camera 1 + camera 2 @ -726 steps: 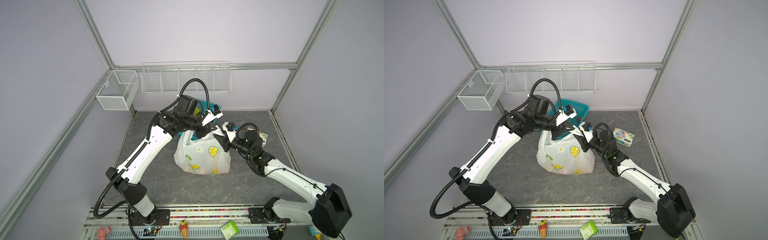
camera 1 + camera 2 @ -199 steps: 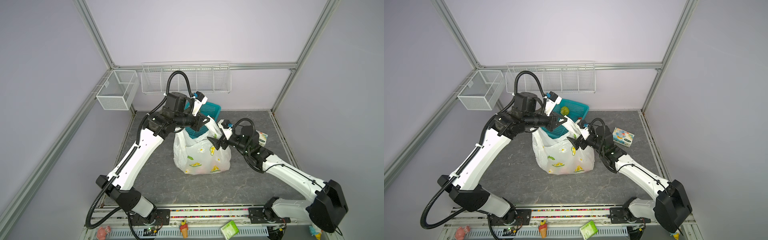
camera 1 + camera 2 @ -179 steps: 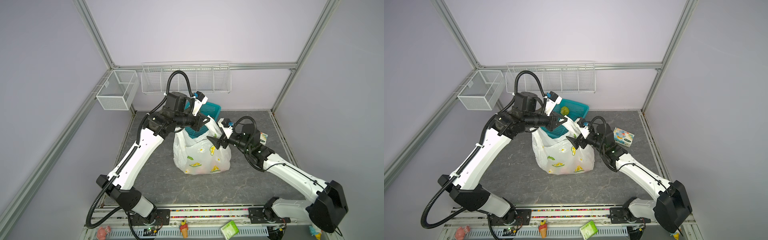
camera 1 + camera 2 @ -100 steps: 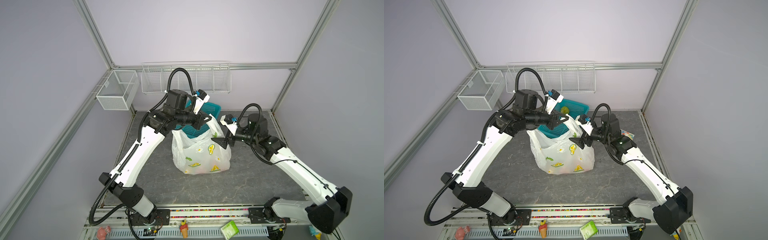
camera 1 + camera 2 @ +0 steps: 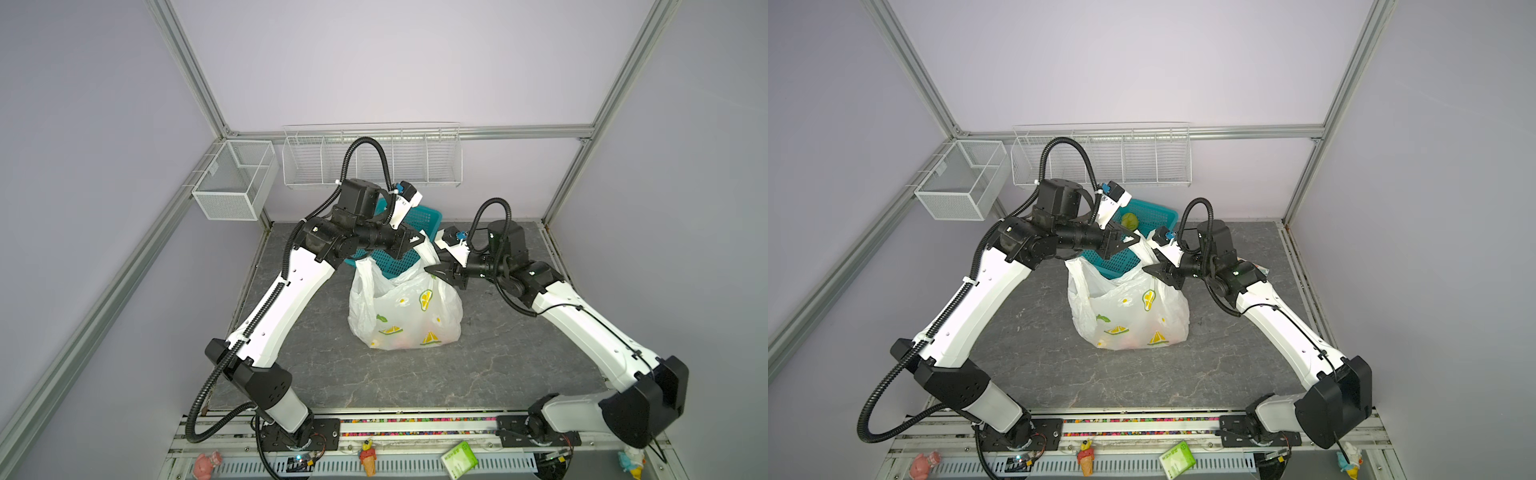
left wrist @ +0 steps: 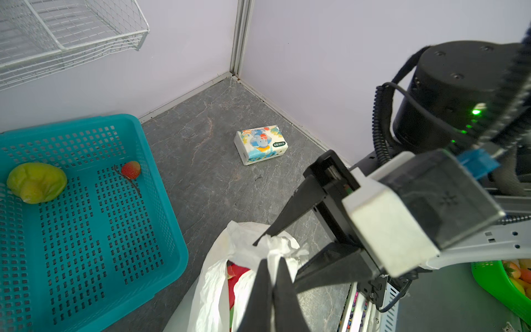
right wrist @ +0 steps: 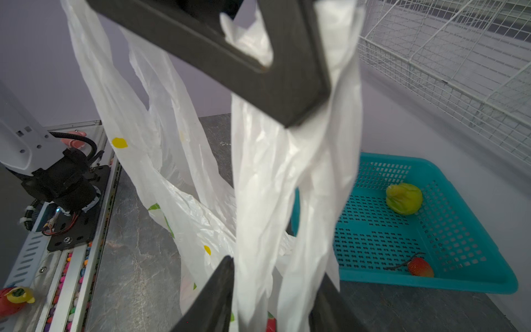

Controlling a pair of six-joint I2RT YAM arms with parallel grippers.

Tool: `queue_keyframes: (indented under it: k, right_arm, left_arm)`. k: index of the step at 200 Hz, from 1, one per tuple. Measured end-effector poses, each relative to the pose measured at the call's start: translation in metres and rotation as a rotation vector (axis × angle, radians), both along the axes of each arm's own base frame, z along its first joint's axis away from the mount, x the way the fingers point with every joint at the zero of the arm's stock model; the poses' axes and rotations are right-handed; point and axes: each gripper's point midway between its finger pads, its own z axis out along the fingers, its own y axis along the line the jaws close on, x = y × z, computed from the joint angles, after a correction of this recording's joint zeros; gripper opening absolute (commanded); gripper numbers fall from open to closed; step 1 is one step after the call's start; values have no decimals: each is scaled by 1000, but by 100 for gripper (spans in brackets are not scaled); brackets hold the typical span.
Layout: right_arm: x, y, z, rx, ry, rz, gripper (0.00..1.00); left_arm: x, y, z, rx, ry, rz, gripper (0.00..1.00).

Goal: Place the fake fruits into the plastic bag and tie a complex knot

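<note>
Left wrist view: my left gripper [image 6: 271, 260] clamps a handle [image 6: 277, 247] of the thin translucent white lemon-printed plastic bag [image 5: 407, 316] (standing on the grey tabletop [image 5: 519, 332], red fake fruit [image 6: 234, 273] inside) — the right gripper [image 7: 275, 270] flanks that handle, jaws apart; grip unclear to me.

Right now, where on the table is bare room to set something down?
Bare: the grey table between the plastic bag and the front rail, and the strip between the teal basket and the colourful packet. Crowded: above the bag, where left gripper and right gripper meet at its handles.
</note>
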Motion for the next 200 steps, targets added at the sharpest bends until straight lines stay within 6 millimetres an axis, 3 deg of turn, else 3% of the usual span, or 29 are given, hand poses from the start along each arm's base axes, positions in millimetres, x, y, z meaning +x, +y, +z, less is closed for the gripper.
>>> queue_keyframes:
  k: [47,80,93,111,138,169,184,200]
  right_arm:
    - [4,-3,0,15,16,-6,8]
    - [8,-4,-1,37,53,-38,6]
    - [9,-5,-8,37,89,-63,6]
    - [11,-7,-17,34,136,-99,6]
    - [16,-10,-20,35,163,-142,6]
    - [19,-12,-22,34,182,-169,6]
    - [20,-14,-23,32,187,-180,6]
    - [20,-14,-23,31,192,-185,6]
  left_arm:
    - [0,0,3,-3,-4,0,0]
    - [1,1,7,-8,-14,8,54]
    - [2,2,10,-9,-26,17,66]
    - [0,9,20,-14,-83,29,77]
    - [-21,36,45,-32,-203,64,84]
    - [-55,87,74,-70,-343,114,85]
    - [-65,113,70,-69,-379,148,86]
    - [-77,131,46,-47,-373,159,86]
